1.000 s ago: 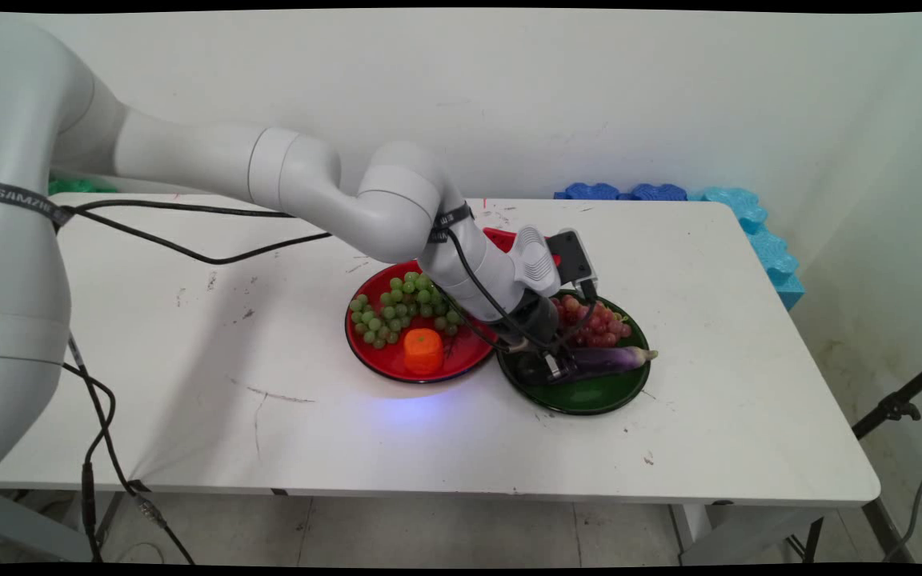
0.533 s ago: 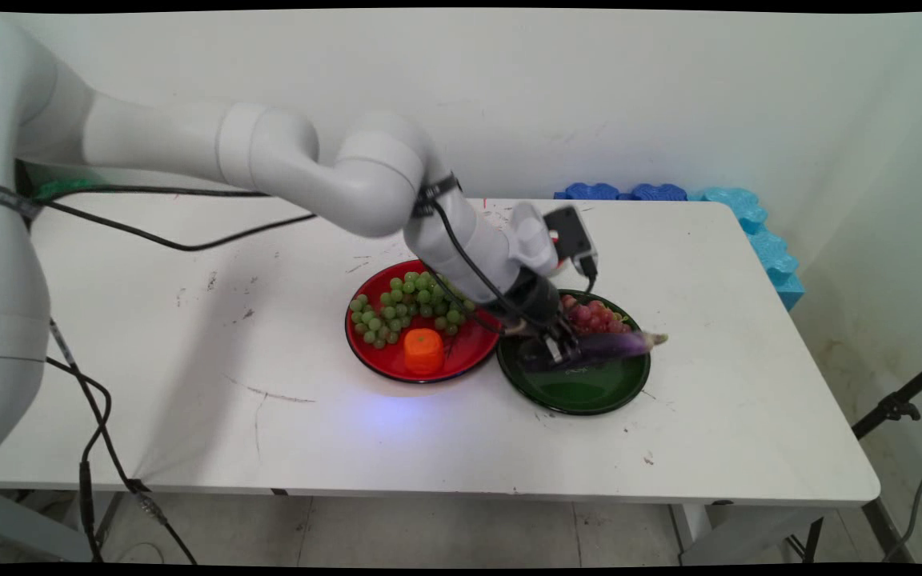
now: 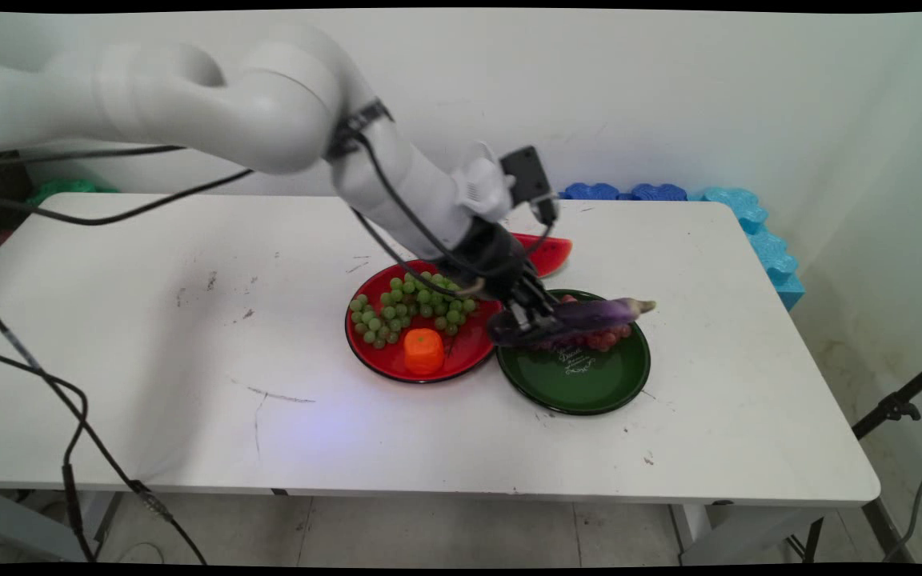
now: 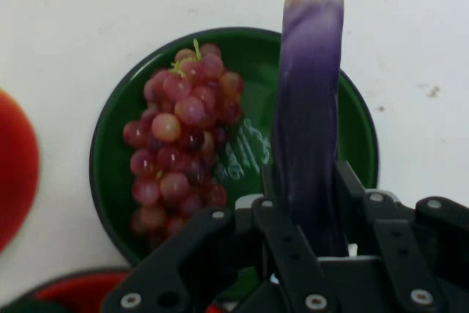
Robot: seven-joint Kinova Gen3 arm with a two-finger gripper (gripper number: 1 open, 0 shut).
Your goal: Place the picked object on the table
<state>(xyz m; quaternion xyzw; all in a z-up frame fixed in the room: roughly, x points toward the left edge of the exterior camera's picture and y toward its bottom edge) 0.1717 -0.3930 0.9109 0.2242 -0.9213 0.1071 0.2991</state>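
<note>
Claw (image 3: pixel 527 320) pinches eggplant (image 3: pixel 581 317) above green plate (image 3: pixel 589 388); red grapes (image 4: pixel 179 144) at its 9 o'clock.

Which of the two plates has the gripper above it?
The green plate, holding red grapes. The gripper hangs over it gripping the eggplant; the red plate sits alongside.

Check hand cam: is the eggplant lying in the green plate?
No, the claw holds the eggplant clamped above the green plate, where only the red grapes lie.
</note>
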